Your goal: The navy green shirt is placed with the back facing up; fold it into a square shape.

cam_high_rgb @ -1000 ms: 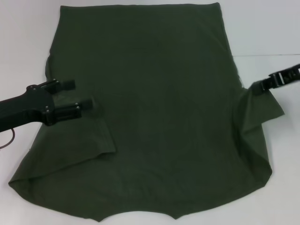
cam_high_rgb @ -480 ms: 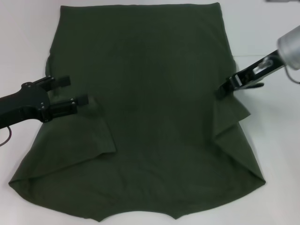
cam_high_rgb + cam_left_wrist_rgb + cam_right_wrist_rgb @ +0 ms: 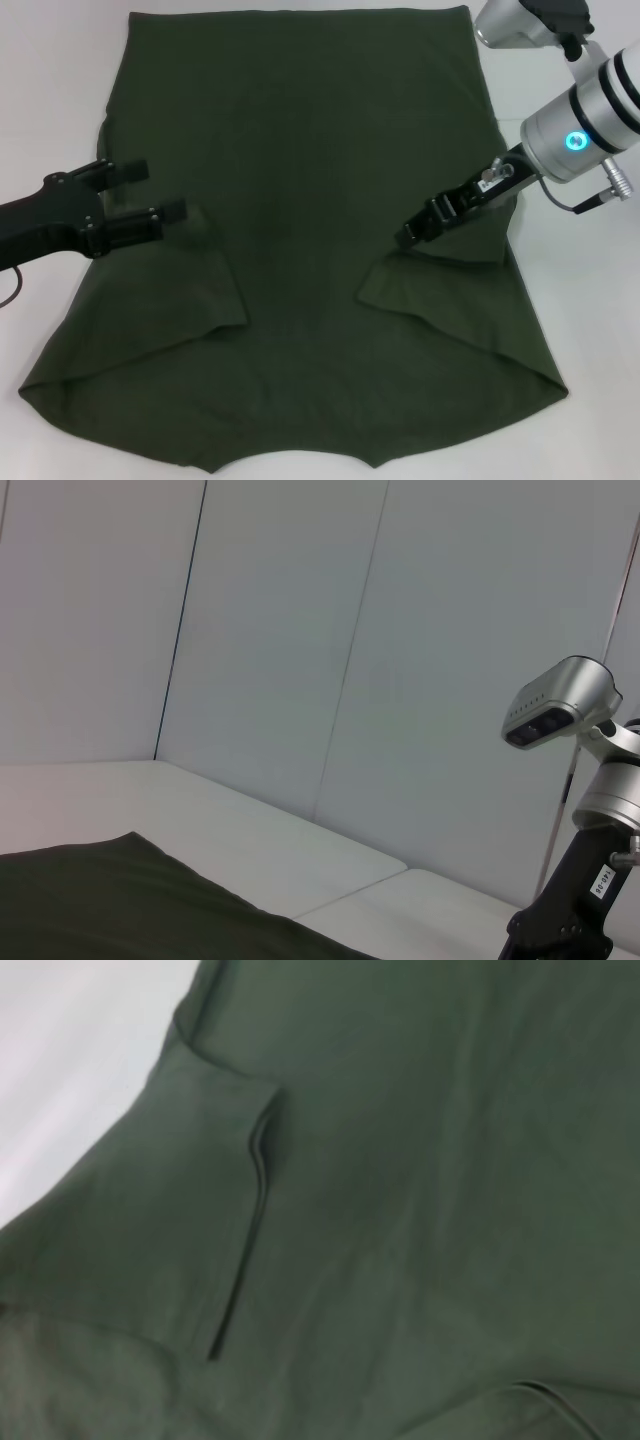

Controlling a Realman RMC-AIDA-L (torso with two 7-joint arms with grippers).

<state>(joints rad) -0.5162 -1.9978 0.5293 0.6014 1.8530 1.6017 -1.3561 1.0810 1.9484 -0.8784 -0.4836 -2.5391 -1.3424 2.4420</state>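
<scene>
both grippers, left gripper (image 3: pixel 160 192) and right gripper (image 3: pixel 408 240), seemingly over navy green shirt (image 3: pixel 300 150)

The right pincer (image 3: pixel 408 238) has carried the navy green shirt (image 3: pixel 300 150)'s right sleeve inward over the body; the left pincer (image 3: pixel 158 194) drew slightly back.

The navy green shirt (image 3: pixel 300 200) stays inside the head view's lower edge, so its collar end is visible. The right gripper (image 3: pixel 412 236) has its fingertips in view over the folded cloth. The right wrist view shows only blurred fabric and some white table, no fingers.
</scene>
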